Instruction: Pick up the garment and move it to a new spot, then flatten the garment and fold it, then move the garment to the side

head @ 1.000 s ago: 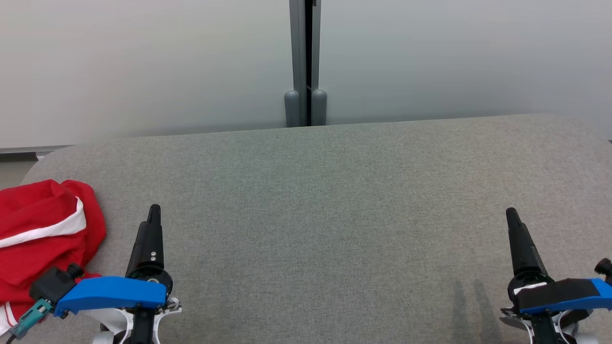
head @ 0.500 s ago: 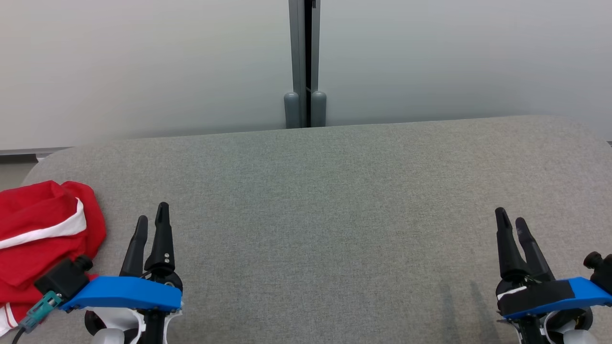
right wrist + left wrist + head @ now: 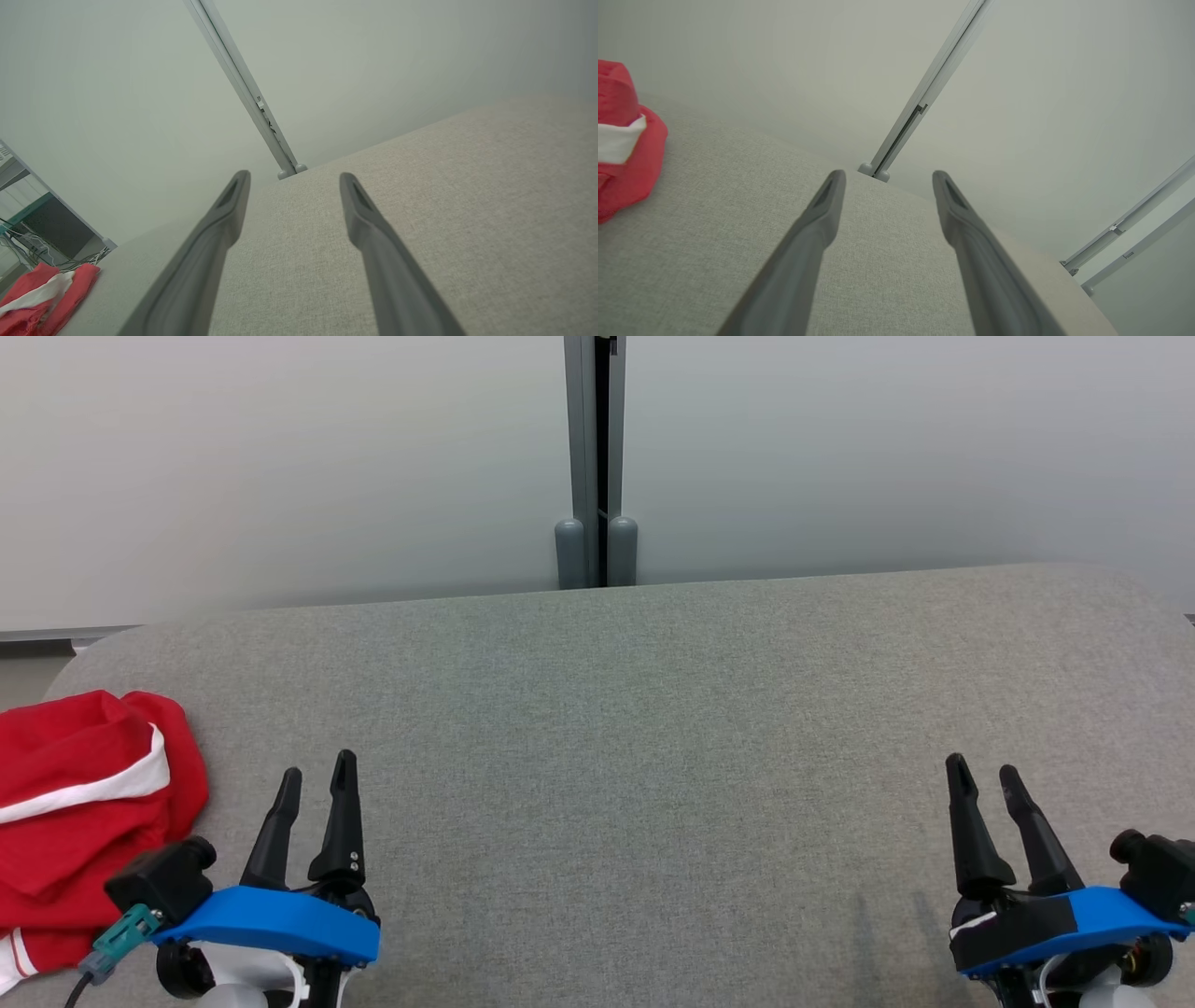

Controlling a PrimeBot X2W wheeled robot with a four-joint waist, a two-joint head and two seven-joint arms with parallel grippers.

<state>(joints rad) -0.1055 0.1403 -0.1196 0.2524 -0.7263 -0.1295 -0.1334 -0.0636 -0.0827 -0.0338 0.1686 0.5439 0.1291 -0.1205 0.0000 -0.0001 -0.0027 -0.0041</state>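
Left gripper (image 3: 318,765): low at near left, fingers spread wide, nothing between them, over grey fabric surface (image 3: 635,709). Right gripper (image 3: 980,765): low at near right, equally wide, empty. Red garment (image 3: 84,803) with white stripe: crumpled at surface's left edge, just beside left gripper's outer side, well apart from right gripper. Behind surface: pale wall (image 3: 280,457), grey post (image 3: 581,448) at centre.

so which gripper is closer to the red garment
Left. The left gripper sits just right of the red garment, open, not touching it. The right gripper is far across the grey surface, on the opposite side, also open.
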